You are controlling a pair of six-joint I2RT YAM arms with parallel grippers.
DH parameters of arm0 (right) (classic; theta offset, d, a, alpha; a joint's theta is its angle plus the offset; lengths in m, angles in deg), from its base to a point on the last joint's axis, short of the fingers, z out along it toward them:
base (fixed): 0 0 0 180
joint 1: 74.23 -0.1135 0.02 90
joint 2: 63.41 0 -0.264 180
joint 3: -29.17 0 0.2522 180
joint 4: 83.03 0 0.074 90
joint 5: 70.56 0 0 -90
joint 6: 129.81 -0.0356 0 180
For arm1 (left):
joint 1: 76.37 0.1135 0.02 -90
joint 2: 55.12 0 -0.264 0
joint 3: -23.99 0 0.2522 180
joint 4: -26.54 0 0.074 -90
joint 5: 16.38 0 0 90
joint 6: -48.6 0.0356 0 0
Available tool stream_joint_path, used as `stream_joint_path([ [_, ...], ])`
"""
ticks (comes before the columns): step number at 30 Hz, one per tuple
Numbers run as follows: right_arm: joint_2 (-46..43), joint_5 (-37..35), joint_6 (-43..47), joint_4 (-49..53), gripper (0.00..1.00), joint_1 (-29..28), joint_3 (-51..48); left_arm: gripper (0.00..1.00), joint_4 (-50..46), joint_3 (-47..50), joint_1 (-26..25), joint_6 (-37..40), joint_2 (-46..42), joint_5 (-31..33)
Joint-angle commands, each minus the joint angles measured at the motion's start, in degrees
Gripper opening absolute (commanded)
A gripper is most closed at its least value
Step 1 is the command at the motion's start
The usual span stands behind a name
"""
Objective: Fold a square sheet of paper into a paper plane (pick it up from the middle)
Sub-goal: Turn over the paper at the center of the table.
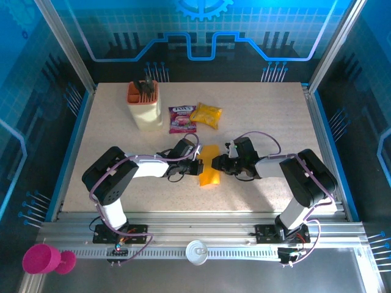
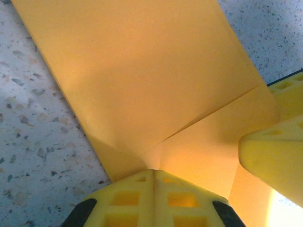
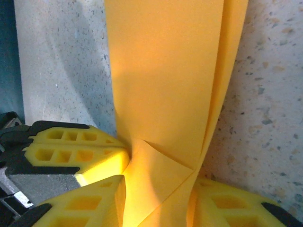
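The square sheet of paper (image 1: 209, 174) is orange-yellow and folded into a narrow strip at the table's middle, between both grippers. My left gripper (image 1: 198, 166) is shut, pinching the sheet's left edge. In the left wrist view its closed tips (image 2: 154, 172) meet the paper (image 2: 142, 71) where a diagonal crease ends. My right gripper (image 1: 217, 163) is open around the opposite edge. In the right wrist view its jaws (image 3: 158, 184) stand partly apart, with folded paper (image 3: 165, 71) filling the gap and touching both fingers. The left gripper's fingers (image 3: 80, 151) press in from the left there.
A cream holder (image 1: 145, 107) with dark tools stands at the back left. Beside it lie a purple-red packet (image 1: 181, 119) and a glossy yellow snack bag (image 1: 206, 115). A pink cup (image 1: 43, 259) and a white disc (image 1: 197, 251) sit by the front rail.
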Motion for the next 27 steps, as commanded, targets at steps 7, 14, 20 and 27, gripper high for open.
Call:
stream_joint_path([
  [7, 0.9, 1.9, -0.9, -8.7, 0.38, 3.4, -3.4, 0.0, -1.8, 1.2, 0.3, 1.8, 1.7, -1.2],
  [14, 3.2, 3.5, -2.4, -12.2, 0.35, 3.4, -4.4, 0.0, -1.9, 1.1, 0.3, 1.9, 1.7, -1.1],
  [20, 5.0, 4.0, -3.1, -12.9, 0.27, 2.4, -3.8, 0.0, -2.0, 1.1, 0.3, 1.8, 1.6, -1.3],
  [27, 4.8, 4.0, -3.7, -11.3, 0.0, 2.6, -2.3, 0.0, -1.7, 1.0, 0.3, -0.5, -0.7, -1.5],
])
